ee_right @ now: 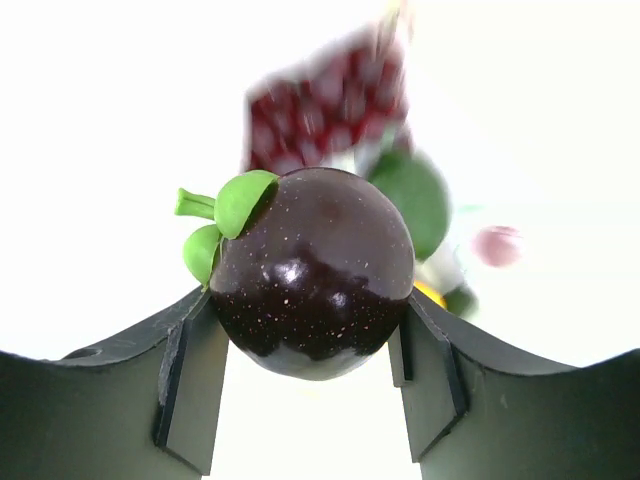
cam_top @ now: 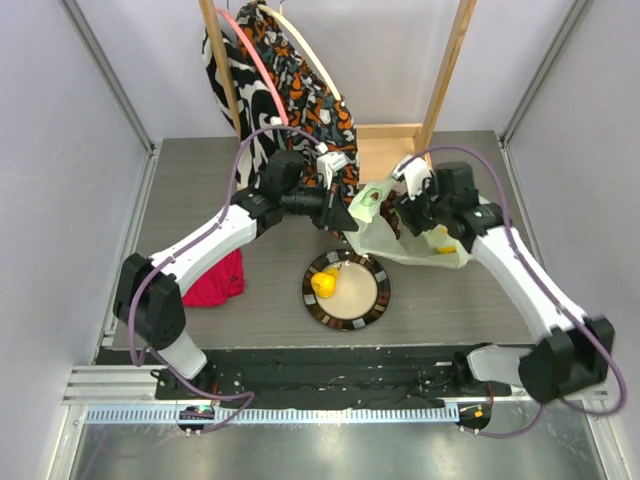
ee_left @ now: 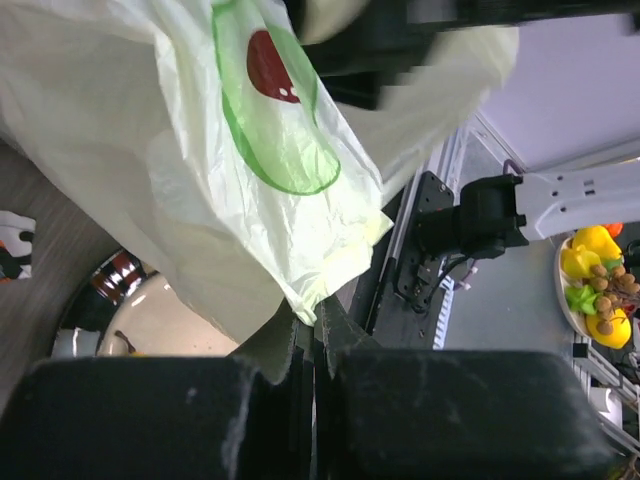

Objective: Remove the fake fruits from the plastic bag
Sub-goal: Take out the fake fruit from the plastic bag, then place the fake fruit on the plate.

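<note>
ok so starting from the left: a red cloth (cam_top: pixel 215 282) lies by the left edge of the table (cam_top: pixel 180 190), down toward the near corner. my left pincer (ee_left: pixel 313 335) reaches in from that side to about mid-table. it's clamped tight with no gap at all, and a fold of the bag (ee_left: pixel 250 170) is pinched in the seam. the bag hangs off it, pale and crinkly, with a green ring and a red blob printed on it. behind my left arm the patterned bags (cam_top: pixel 275 80) hang over the far edge.

next over, the plate (cam_top: pixel 383 292) sits in the middle, close to the near edge. the pear (cam_top: pixel 323 284) lies on its left side, out of the bag.

the bag slumps just past the plate, right of centre. its lower edge meets the plate's far rim, touching or just overlapping, can't tell which.

my right pincer (ee_right: pixel 310 340) comes in from the right edge, and from above its tip is at the bag's top opening. it's squeezing the purple fruit (ee_right: pixel 312 270) from both sides, green leaves sticking out to one side. blurry behind it are the grapes (ee_right: pixel 320 120), a green fruit (ee_right: pixel 415 200) and a sliver of yellow. everything else there is washed out white, so i can't tell how deep in the bag i am.
</note>
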`<move>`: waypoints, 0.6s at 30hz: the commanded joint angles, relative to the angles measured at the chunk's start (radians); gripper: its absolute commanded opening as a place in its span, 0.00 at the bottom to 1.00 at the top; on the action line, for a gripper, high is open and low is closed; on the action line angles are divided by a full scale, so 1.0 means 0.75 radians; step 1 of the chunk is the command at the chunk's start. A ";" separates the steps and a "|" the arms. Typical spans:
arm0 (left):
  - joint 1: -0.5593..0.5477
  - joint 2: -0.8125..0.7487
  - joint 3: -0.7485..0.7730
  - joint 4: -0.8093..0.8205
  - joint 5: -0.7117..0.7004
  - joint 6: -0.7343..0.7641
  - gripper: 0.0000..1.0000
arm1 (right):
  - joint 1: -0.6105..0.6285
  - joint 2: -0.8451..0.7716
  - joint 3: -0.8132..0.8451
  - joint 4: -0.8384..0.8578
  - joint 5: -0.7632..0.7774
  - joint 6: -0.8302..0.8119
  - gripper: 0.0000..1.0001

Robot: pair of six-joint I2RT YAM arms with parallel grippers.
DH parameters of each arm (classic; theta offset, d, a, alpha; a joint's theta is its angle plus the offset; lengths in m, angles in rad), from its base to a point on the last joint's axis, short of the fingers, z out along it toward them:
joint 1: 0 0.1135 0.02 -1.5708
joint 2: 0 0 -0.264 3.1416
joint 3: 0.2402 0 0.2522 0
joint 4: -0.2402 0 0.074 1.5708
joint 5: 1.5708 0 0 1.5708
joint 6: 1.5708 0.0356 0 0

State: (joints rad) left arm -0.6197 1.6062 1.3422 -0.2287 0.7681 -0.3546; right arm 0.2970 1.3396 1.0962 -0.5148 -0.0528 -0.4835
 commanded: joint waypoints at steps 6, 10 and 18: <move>0.002 0.147 0.219 -0.006 -0.120 0.066 0.00 | 0.003 -0.497 0.148 -0.448 -0.532 -0.093 0.29; 0.022 0.186 0.274 -0.002 -0.139 0.039 0.00 | 0.150 -0.522 0.111 -0.490 -0.527 -0.153 0.29; 0.061 0.211 0.319 0.025 -0.118 -0.008 0.00 | 0.618 -0.439 -0.054 -0.343 -0.412 -0.263 0.29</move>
State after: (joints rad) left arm -0.5850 1.7676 1.5440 -0.2394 0.6811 -0.3447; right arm 0.6189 0.9642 1.0950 -0.8284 -0.3862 -0.6094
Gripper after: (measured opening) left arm 0.013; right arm 0.635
